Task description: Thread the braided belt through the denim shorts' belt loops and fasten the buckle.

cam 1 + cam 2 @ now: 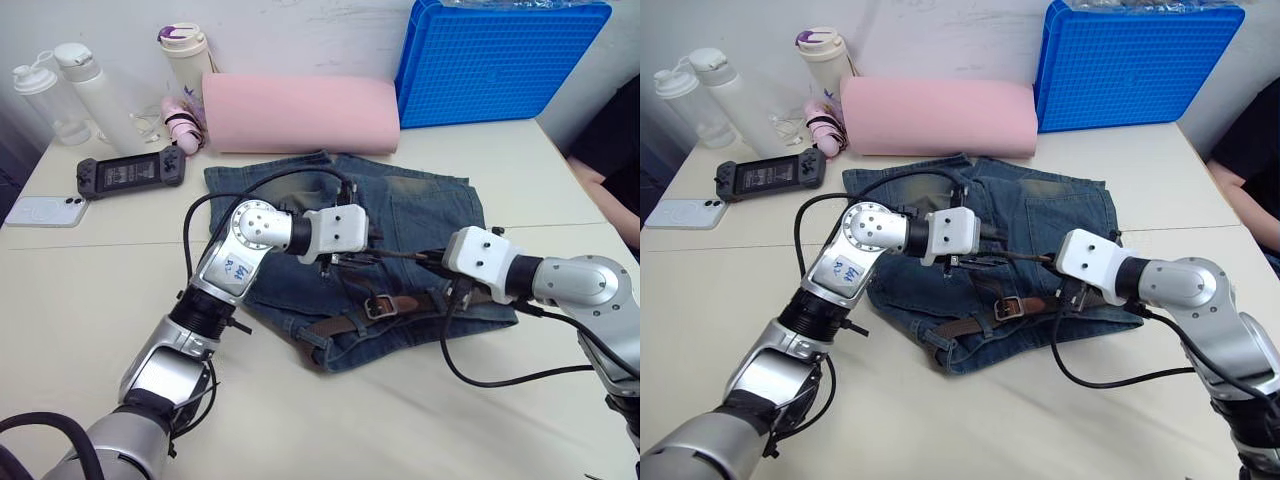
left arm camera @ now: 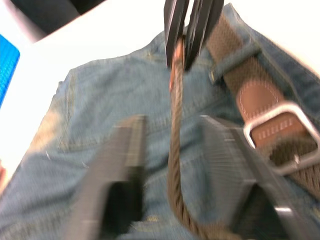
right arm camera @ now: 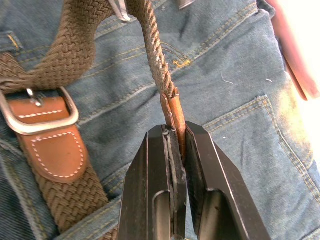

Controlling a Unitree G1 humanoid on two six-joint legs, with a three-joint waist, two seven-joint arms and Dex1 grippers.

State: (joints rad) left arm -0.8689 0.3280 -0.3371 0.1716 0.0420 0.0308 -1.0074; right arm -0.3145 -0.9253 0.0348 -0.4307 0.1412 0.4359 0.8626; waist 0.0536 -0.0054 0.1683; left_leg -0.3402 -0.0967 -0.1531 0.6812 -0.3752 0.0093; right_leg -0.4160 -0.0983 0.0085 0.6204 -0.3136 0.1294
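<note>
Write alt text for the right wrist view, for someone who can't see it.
The right gripper has its two black fingers shut on the leather-capped tip of the braided belt, which rises on edge from the tip above the denim shorts. Beside it, the silver buckle lies flat on the shorts over a tan leather tab.

Cream table (image 1: 90,290) against white wall (image 1: 300,30)
</note>
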